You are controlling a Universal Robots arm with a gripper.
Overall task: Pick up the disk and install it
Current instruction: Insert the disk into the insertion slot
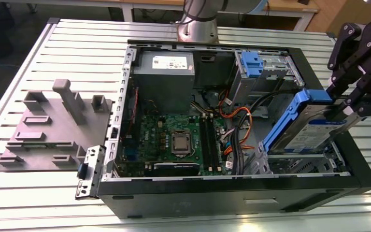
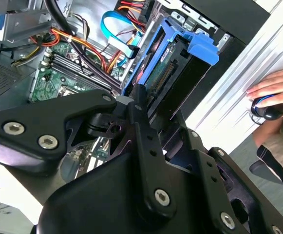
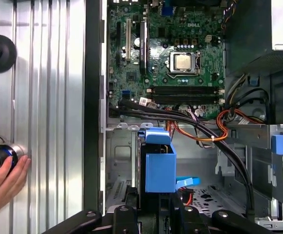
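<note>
Gripper [image 2: 134,97], black linkage, closest to the lens in the second wrist view. State: clenched on the disk [image 2: 173,61], which it holds by one end.

Disk: silver-grey drive in a blue carrier frame, white-and-blue label facing outward. Location: raised and tilted over the computer case [image 1: 237,195], at the corner on the exterior view's right. Its lower end is at the mouth of the drive cage [image 1: 292,162]; whether the two touch cannot be told. Not seated.

Step in hand, by judgement: pick-up complete, installation begun, the disk brought to its bay but not entered. Requirement for seating, by judgement: the tilted carrier must be squared to the cage rails and kept off the cables [image 1: 237,118] just beside it.

Containers and contents:
- Computer case, side panel off, lying open on the slatted table [image 1: 18,77]. Holds the motherboard [image 1: 179,137], processor uncovered; the power supply [image 1: 164,65], a grey box at the end away from the exterior camera; orange and black cables; the drive cage; a second blue carrier [image 1: 250,63] in the upper bay.
- Drive cage, bare metal. Contents cannot be told.
- Grey fixture block [image 1: 50,123], with posts and recesses, on the table at the exterior view's left.

Also present: a person's hand [image 3: 2,183], on the table beside the case, against a dark round object.
</note>
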